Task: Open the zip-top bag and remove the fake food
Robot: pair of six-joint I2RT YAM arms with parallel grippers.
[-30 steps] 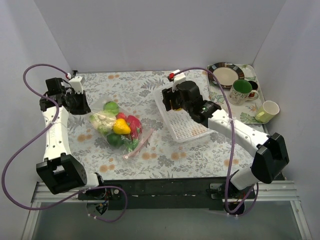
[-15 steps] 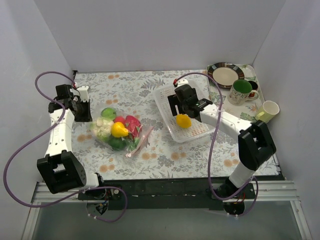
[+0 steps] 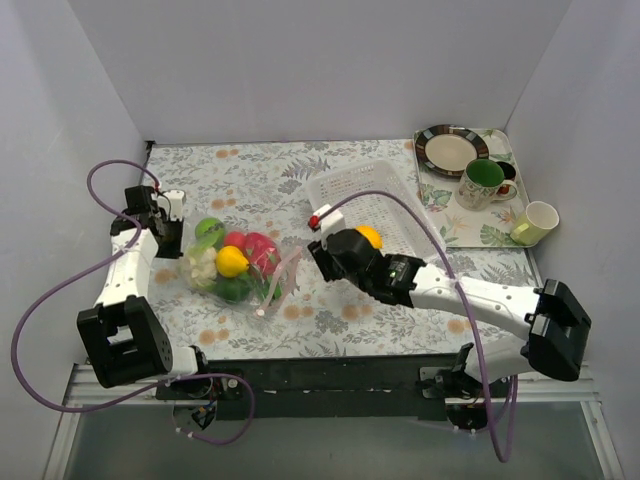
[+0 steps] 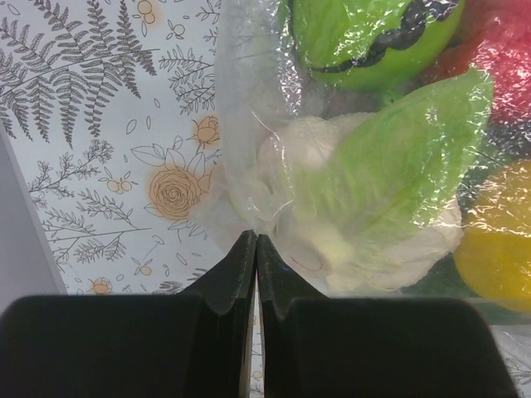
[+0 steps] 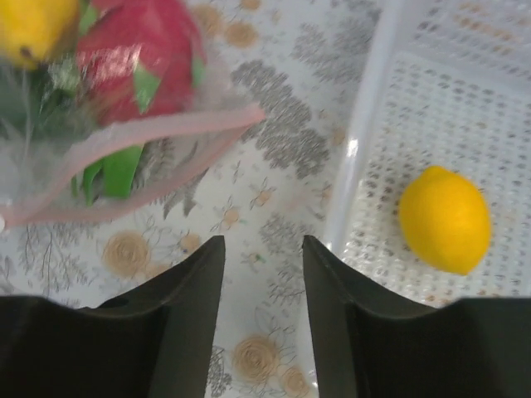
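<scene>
The clear zip-top bag [image 3: 243, 268] lies left of centre, its pink zip strip [image 3: 287, 274] facing right and gaping open [image 5: 158, 137]. Inside it are fake food pieces: green ones [image 3: 208, 229], red ones [image 3: 262, 249], a yellow one [image 3: 232, 262] and a whitish cauliflower [image 4: 332, 207]. A yellow lemon [image 3: 369, 236] lies in the white basket [image 3: 350, 192], and it also shows in the right wrist view [image 5: 445, 218]. My left gripper [image 3: 172, 240] is shut on the bag's left corner [image 4: 255, 240]. My right gripper [image 3: 318, 258] is open and empty [image 5: 261, 242], between the bag's mouth and the basket.
A tray [image 3: 448, 212] at the back right holds a plate [image 3: 449, 150], a green mug [image 3: 482, 183] and a pale yellow cup [image 3: 535, 221]. Walls close in the left, back and right sides. The basket's near rim [image 5: 353, 157] is just right of my right fingers.
My right gripper let the lemon go in the basket, then swung down and left toward the bag's mouth. My left gripper shifted nearer, still pinching the bag.
</scene>
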